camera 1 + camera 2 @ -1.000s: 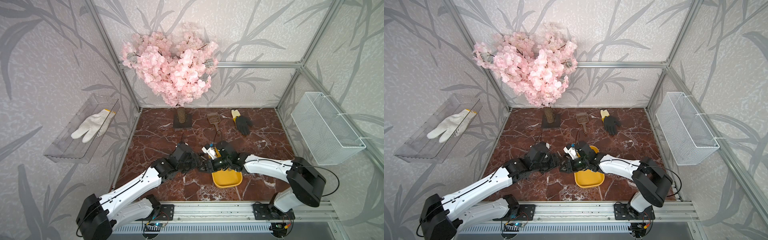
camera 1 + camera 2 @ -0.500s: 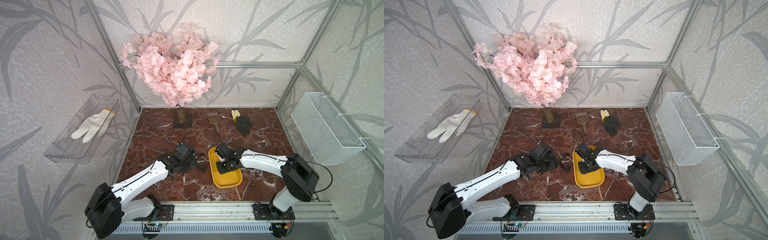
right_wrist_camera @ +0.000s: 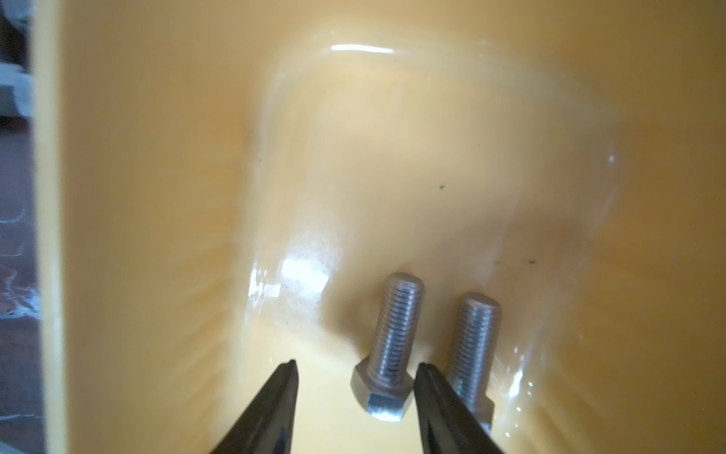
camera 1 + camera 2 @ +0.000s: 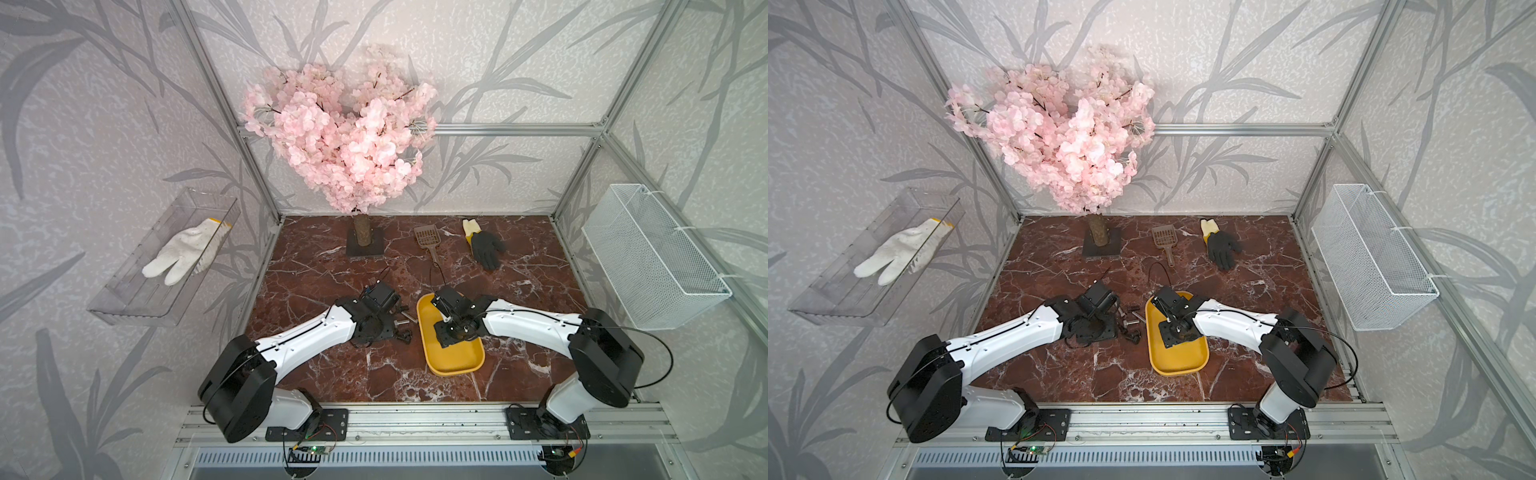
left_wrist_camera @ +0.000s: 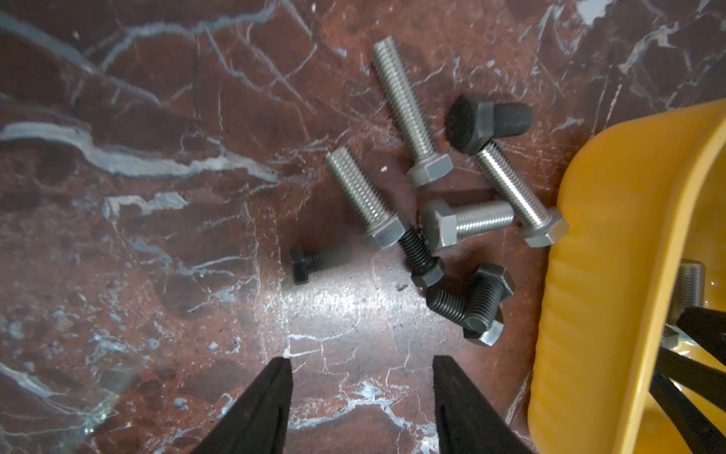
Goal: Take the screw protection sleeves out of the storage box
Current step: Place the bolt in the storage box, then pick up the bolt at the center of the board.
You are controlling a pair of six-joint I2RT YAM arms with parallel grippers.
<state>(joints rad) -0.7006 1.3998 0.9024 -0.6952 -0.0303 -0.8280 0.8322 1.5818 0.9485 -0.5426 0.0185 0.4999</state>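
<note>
The yellow storage box [image 4: 453, 357] [image 4: 1179, 361] lies on the marble floor. Several black screw protection sleeves [image 5: 489, 120] [image 5: 314, 261] [image 5: 471, 302] lie on the marble beside the box's left rim [image 5: 613, 275], mixed with silver bolts [image 5: 408, 114]. In a top view they show as dark bits [image 4: 403, 336]. My left gripper [image 5: 361, 359] hangs open and empty just short of this pile. Inside the box, my right gripper [image 3: 355, 363] is open, low over the floor [image 3: 393, 157]. Two silver bolts [image 3: 393, 346] [image 3: 471, 346] lie there, and one bolt's head sits loose between the fingertips.
At the back stand a pink blossom tree [image 4: 345, 137] on a dark base, a brown scoop [image 4: 428, 241] and a black glove [image 4: 484, 247]. A clear bin [image 4: 166, 257] with a white glove hangs on the left wall. A white wire basket [image 4: 652, 257] hangs on the right wall.
My right gripper has swung from the pile left of the box to inside the box, and its jaws have opened. My left arm has drawn back slightly from the box.
</note>
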